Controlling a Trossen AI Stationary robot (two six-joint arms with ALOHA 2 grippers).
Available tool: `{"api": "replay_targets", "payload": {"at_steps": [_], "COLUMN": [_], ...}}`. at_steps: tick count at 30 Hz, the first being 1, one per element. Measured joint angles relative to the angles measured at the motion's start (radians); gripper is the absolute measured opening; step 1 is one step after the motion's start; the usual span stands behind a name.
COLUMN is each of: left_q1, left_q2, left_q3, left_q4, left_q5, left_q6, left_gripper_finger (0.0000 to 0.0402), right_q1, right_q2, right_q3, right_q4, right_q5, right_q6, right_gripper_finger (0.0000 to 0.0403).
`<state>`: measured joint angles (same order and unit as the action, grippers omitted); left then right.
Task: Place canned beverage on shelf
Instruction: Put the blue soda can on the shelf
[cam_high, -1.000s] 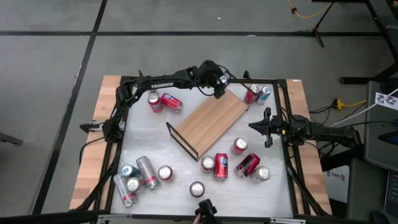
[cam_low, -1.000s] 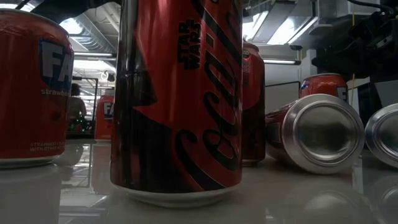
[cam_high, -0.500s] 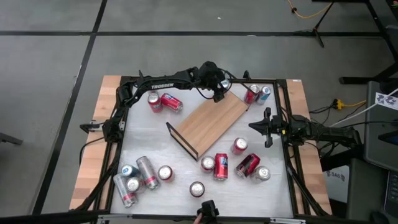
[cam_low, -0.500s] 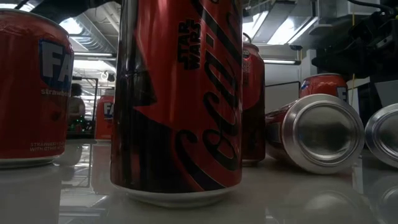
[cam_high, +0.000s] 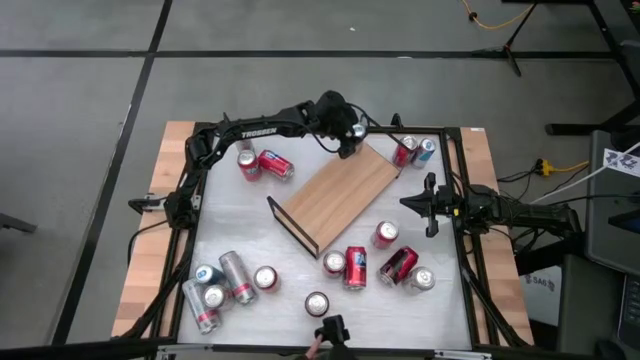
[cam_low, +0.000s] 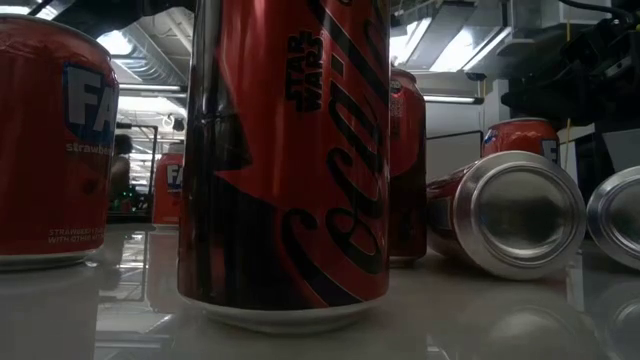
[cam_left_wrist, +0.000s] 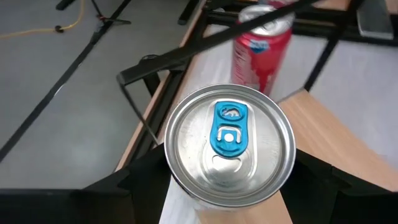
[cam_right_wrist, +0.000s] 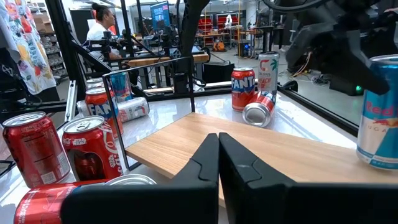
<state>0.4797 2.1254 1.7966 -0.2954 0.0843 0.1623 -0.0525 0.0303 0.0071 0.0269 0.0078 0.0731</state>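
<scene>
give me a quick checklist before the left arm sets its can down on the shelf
1. Can held: ok. The left gripper has its fingers on both sides of the blue-tab can.
2. Can upright: ok, its top faces the left wrist camera.
3. Over the shelf: ok, the can is at the board's far corner, with wood beside it in the left wrist view.
4. Landing spot free: cannot tell, the can hides the board right under it. The right wrist view shows a Red Bull can standing at that end.
5. Red can beyond the corner: ok, apart from the held can.
6. Right gripper: ok, shut, at the table's right edge.
</scene>
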Motion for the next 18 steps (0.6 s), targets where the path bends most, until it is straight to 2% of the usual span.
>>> {"api": "replay_targets", "payload": {"at_steps": [9, 18], "left_q1": [0.015, 0.018], "left_q2": [0.000, 0.000], "left_q3": [0.000, 0.000], "left_q4": [-0.007, -0.006], "left_q5": [0.057, 0.058], "left_q6": [0.056, 0.053], "left_gripper_finger": [0.0253, 0.0253], "right_q1": [0.000, 0.000], "right_q2": [0.000, 0.000], "right_q3": [0.000, 0.000], "right_q4": [0.000, 0.000], "right_q5": [0.000, 0.000], "right_q6": [0.000, 0.000], "right_gripper_finger": [0.0000, 0.0000]}}
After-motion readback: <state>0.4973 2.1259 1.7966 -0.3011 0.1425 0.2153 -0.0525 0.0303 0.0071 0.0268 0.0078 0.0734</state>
